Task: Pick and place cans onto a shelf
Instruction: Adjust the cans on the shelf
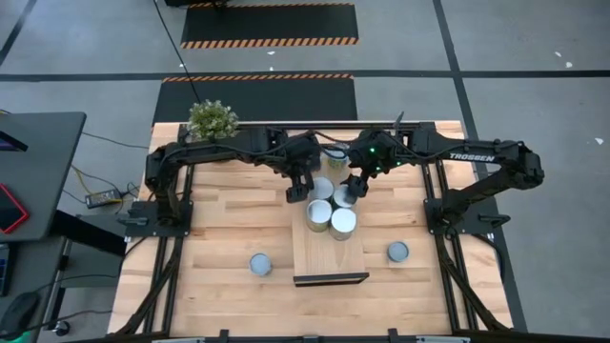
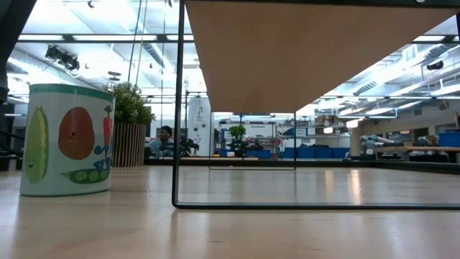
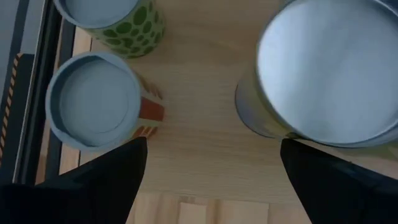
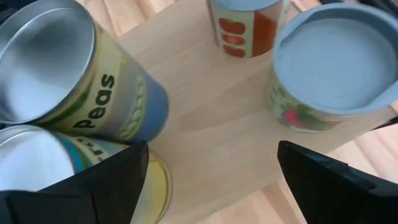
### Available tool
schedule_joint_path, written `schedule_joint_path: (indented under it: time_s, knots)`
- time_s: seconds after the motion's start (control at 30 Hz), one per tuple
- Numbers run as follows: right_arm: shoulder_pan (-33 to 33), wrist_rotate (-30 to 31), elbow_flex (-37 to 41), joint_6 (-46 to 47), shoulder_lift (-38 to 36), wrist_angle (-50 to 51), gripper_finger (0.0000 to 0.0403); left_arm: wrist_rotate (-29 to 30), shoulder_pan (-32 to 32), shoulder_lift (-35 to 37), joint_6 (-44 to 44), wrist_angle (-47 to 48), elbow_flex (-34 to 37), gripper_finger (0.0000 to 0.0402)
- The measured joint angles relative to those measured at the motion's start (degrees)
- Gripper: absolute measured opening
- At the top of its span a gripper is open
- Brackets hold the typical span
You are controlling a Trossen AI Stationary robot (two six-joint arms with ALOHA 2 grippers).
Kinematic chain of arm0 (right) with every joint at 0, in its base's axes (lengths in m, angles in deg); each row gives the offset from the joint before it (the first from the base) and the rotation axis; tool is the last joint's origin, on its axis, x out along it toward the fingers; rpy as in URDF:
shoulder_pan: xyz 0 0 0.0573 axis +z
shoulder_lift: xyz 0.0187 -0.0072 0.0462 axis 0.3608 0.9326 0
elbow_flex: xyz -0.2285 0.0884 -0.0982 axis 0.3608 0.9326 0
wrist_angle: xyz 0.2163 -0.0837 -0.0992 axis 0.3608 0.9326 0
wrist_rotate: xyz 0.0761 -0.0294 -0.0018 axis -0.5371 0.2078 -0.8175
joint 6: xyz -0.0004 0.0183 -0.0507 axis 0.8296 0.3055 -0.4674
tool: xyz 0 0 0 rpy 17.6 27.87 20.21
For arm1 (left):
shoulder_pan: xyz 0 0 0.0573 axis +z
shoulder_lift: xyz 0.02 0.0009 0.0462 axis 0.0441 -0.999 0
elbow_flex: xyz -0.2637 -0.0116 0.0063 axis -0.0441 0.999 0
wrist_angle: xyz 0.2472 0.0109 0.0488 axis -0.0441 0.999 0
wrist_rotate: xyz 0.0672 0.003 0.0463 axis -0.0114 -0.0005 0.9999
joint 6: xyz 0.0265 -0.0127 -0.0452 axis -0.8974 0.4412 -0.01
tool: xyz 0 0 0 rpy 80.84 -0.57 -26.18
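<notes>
- Two grippers above the far part of the shelf [image 1: 329, 255]: left gripper [image 1: 298, 193] with fingers [image 3: 99, 180] apart, right gripper [image 1: 351, 191] with fingers [image 4: 106, 180] apart too, nothing between either pair.
- Five cans [image 1: 318, 212] clustered on the shelf, just below both grippers.
- Two more cans on the desk [image 1: 219, 276], one on each side of the shelf.
- Potted plant [image 1: 212, 120] at the far left corner.

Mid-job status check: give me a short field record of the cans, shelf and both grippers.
shelf: raised light wood board, mid-table
tins on shelf: at least four short round metal tins, clustered
tins on tabletop: left tin; right tin
left gripper: open, empty, above shelf
right gripper: open, empty, above shelf
</notes>
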Motion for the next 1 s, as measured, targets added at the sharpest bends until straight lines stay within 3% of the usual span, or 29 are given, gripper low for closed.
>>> schedule_joint_path:
  time_s: [0.23,0.57,0.7,1.0]
  knots:
    - [-1.65,2.35,-0.02,-0.31,-0.24,-1.50,0.0364,4.67,0.06,0.00,0.28,1.11,0.00,0.0375]
    - [-4.68,-6.38,-0.11,-1.51,3.93,-10.42,0.0364,4.82,0.30,0.07,0.20,5.27,0.00,0.0355]
    - [-4.68,-6.90,-0.10,-0.91,5.17,-11.03,0.0364,5.04,0.33,0.08,0.86,8.00,0.00,0.0347]
    - [-4.39,-3.48,-0.11,-0.53,1.18,-6.28,0.0364,4.86,0.23,1.96,0.59,4.83,-0.04,0.0345]
